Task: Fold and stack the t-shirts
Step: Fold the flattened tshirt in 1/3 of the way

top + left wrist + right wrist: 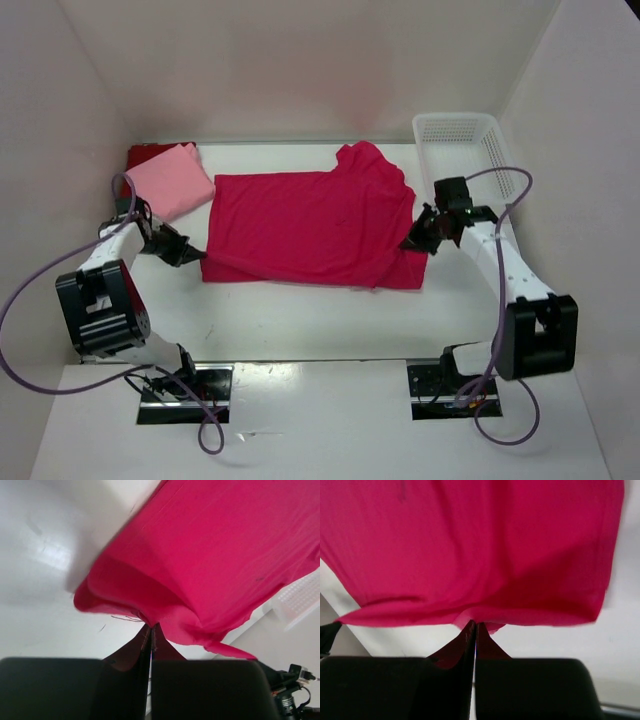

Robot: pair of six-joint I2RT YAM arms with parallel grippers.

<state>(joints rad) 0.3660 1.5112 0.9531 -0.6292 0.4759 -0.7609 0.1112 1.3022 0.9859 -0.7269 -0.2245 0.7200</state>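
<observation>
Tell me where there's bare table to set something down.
Widest: the table strip between the near hem of the crimson shirt and the arm bases. A thin strip lies behind it, right of the pink shirt. Crowded: both shirt ends, where the left gripper and right gripper pinch it.

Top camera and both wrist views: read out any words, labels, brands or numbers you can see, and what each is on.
No readable text in any view.
crimson t-shirt: plain, no print or tag showing.
pink t-shirt and dark red t-shirt: plain.
white basket: no label showing.
</observation>
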